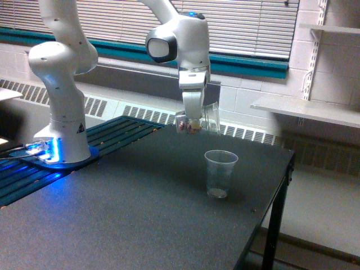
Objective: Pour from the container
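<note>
My gripper [192, 115] hangs from the white arm and is shut on the container [198, 120], a small clear plastic cup with brownish-red and tan bits showing at its bottom end. The container is held in the air, tipped on its side, its mouth facing the exterior view's right. It sits above and to the left of the clear ribbed cup [220, 173], which stands upright on the dark table [129, 214] with a little pale material at its bottom. Nothing is falling from the container.
The arm's white base [63, 135] stands on a blue-lit plate at the left. The table's right edge [281, 185] drops off near the ribbed cup. A white shelf [306, 109] and window blinds lie behind.
</note>
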Robot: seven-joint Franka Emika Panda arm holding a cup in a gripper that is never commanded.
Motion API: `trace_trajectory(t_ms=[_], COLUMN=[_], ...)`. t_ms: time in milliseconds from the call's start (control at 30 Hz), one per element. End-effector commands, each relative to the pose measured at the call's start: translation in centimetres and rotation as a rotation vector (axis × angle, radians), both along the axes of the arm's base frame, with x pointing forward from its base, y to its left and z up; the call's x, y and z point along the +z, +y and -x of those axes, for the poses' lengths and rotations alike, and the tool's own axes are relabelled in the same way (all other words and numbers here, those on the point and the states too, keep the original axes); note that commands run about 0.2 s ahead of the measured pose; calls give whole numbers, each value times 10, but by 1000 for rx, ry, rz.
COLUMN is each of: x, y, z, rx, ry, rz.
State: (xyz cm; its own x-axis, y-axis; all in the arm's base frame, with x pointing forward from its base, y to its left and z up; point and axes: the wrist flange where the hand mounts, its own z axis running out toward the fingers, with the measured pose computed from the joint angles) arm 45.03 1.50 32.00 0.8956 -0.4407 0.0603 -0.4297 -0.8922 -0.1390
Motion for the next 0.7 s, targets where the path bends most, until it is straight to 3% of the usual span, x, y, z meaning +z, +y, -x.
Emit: trace_trajectory(t_ms=[33,700], x=[0,-15], y=[-10,-9], z=[-2,-3], rx=[3,39], ry=[20,143], rz=[11,36])
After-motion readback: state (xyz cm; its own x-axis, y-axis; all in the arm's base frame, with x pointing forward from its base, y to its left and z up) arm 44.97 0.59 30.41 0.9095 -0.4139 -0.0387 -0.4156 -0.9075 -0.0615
